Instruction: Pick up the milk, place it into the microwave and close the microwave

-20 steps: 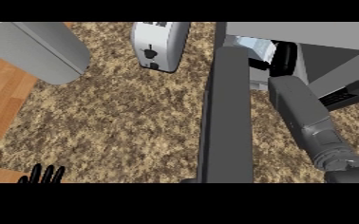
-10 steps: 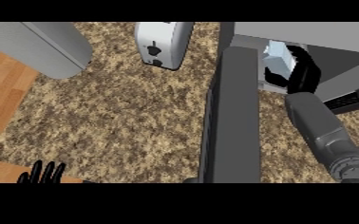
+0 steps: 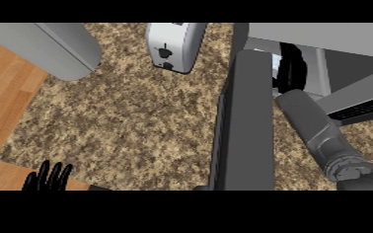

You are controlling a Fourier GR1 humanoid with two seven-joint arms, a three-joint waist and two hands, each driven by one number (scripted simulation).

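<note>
The microwave stands at the right with its dark door swung open toward me and seen edge-on. My right forearm comes up from the lower right, and my right hand is inside the microwave's opening, just past the door's far end. Only a pale blue-white sliver of the milk shows, between the door's edge and the hand, whose fingers curl round it. The door hides the rest of the carton. At the lower left edge my left hand rests open, fingers up.
A silver toaster stands at the back, left of the door. A rounded grey object lies at the upper left. The speckled counter ends at a wooden surface on the left.
My right hand has carried the milk to the left, behind the door's far end, so the door now hides most of the carton. The left hand has stayed at the lower left edge.
</note>
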